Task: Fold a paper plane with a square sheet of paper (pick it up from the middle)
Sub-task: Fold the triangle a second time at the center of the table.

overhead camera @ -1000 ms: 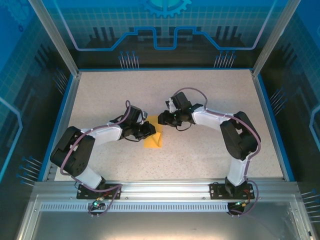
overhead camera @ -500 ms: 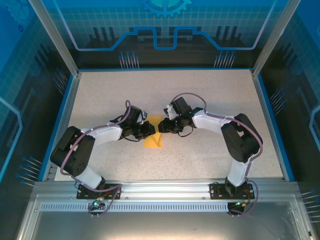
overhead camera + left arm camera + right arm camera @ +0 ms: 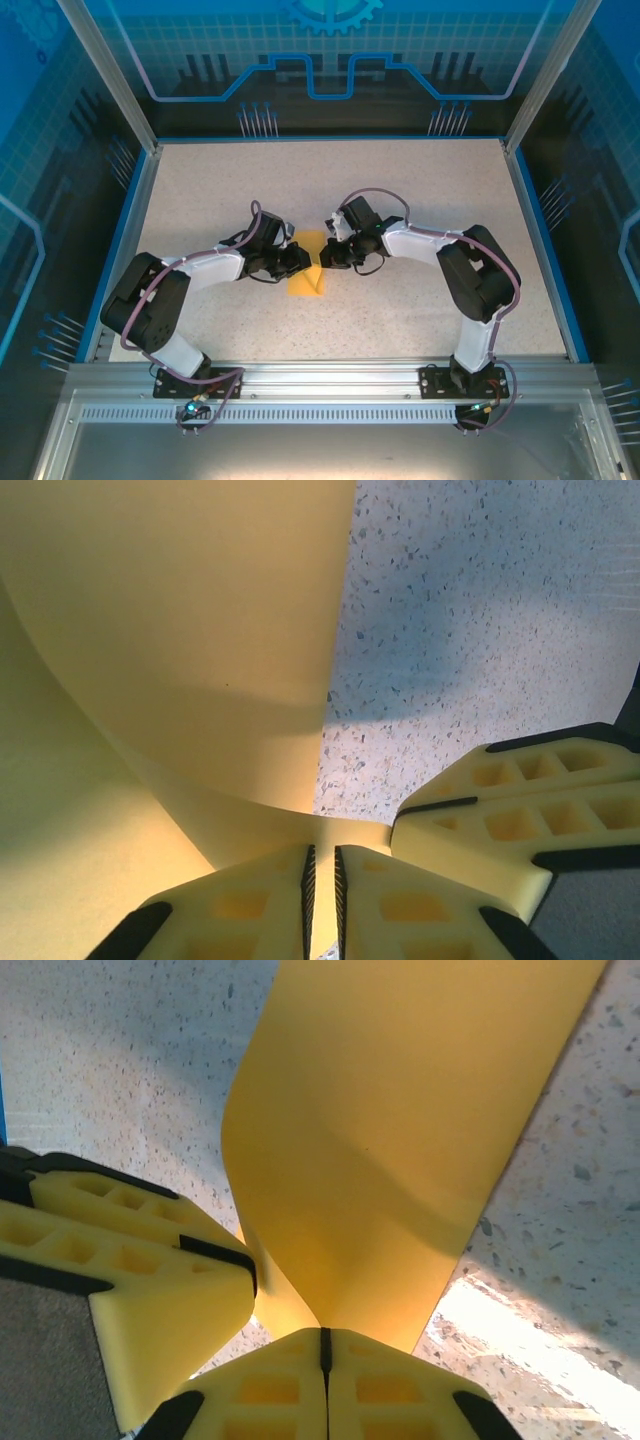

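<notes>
Work surface: a flat rectangular tabletop of pale speckled stone-look material point(image 3: 420, 190), bordered by a narrow blue rim point(image 3: 330, 139). Near its centre lies one creased orange-yellow sheet of thin paper point(image 3: 306, 283) (partly lifted clear of the surface).

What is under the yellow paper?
The speckled table lies under the paper. The right tool pinches the paper, curling part of it up. Whatever sits beneath the flat part is covered, so I cannot tell.

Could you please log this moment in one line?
left gripper: slightly open at square sheet of paper | right gripper: shut on same sheet | sheet: curled upward
</notes>
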